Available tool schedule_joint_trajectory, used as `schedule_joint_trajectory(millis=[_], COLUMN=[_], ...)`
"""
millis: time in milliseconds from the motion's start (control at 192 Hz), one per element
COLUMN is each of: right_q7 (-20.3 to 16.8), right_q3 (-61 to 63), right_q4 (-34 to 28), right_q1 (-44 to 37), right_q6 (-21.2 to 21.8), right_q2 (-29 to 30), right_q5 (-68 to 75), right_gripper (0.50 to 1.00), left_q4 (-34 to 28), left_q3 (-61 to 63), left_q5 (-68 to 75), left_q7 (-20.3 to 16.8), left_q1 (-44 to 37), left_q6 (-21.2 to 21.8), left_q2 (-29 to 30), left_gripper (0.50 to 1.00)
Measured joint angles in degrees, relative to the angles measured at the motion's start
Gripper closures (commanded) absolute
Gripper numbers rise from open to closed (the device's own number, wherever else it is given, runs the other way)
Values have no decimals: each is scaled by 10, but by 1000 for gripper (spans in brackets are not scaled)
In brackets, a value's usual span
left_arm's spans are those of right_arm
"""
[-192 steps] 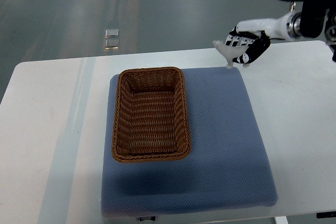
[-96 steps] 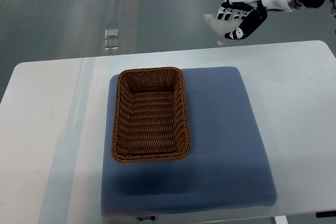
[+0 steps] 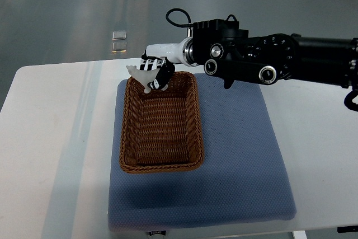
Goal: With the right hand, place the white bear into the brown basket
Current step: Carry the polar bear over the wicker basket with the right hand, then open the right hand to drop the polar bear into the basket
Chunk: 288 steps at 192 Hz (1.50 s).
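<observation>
A: Now, where is the bear (image 3: 142,75)?

B: It is in the right hand (image 3: 155,73), whose fingers are closed around it. The hand hangs over the far end of the basket (image 3: 161,121), toward the far edge of the table (image 3: 50,138). The bear's pale body sticks out to the left of the fingers, above the far left corner of the basket rim.

A: And the basket, what is inside?

B: Nothing that I can see. The woven bottom is bare. It lies on the left part of a blue mat (image 3: 235,155) in the middle of the table.

A: What could go wrong from here?

B: I think the main risk is the place of release. The bear is above the rim corner, not above the middle. If the fingers open here, it may hit the rim and fall outside, onto the mat or the table behind the basket. The toy seems light and soft, so it could also bounce or roll.

A: Anything else?

B: The hand seems low and close to the wicker. If it goes down more, the fingers could catch the rim and push the basket. A small move toward the near edge, over the middle, would be safer before letting go. The left arm is not in view.
</observation>
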<state>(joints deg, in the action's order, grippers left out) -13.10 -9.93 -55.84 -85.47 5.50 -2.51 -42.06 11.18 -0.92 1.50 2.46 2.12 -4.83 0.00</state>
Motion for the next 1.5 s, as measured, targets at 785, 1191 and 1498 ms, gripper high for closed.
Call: schedule_joint_trajectory(millis=[785,1191,1498], right_q7=[4,6,9], right_q3=[3,11,141], right_q4=[47,47,47], right_q1=[115,108,89], right_q6=[-22,-20,-27], right_q2=[25,25,-27], right_q5=[-48,-47,-37], right_gripper=[840,605,605], left_q4=[-3,-4,-4], left_q3=[0,-1,-1], left_q5=[0,-1,-1], left_q7=[0,0,0], left_q1=[0,0,0], left_q6=[0,0,0], left_q2=[0,0,0], left_gripper=[500,500,500])
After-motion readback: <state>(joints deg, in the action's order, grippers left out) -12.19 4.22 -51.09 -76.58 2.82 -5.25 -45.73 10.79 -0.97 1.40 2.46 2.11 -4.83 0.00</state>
